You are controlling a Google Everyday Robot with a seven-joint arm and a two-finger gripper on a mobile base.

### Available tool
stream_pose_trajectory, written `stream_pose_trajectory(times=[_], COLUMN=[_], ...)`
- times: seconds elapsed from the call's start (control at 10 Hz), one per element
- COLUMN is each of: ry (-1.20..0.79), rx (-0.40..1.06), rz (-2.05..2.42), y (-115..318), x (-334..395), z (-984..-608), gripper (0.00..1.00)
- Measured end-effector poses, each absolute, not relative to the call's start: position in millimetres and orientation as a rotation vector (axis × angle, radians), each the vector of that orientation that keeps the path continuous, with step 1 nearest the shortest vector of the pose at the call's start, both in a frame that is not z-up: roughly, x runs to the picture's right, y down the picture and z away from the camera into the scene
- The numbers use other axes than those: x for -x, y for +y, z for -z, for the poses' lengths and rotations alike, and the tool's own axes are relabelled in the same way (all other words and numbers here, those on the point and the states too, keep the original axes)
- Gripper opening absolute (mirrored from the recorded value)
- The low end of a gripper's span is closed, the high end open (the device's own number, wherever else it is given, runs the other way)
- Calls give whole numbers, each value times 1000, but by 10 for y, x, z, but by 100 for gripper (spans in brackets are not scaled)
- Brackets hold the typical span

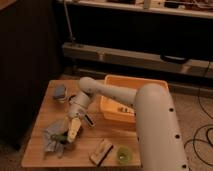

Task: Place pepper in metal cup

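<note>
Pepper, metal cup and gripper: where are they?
pepper (60, 137), camera view, its green middle, on the cloth (50, 135).
metal cup (60, 93), camera view, its side wall.
gripper (71, 137), camera view, its tip, above the cloth.

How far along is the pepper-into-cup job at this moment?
Done: nothing yet; the pepper lies on the grey cloth, apart from the metal cup farther back. In hand: the gripper is down at the cloth, right beside the pepper. Left: lift it, carry it, release it into the cup.

Green pepper (61, 136) on cloth (51, 141) beside hand (71, 133); grey metal cup (60, 93) back-left, apart
</note>
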State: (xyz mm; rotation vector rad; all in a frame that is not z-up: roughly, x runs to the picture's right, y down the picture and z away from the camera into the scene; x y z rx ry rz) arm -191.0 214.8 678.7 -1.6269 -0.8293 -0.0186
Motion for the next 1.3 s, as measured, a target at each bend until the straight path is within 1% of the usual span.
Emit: stream_pose_trajectory(times=[0.6,1.3], ry=[-862,-865], rx=[1625,1623], rz=[68,72], y=[2099,2098], x=[1988,1999], z=[-6640,-6634], gripper=[80,80])
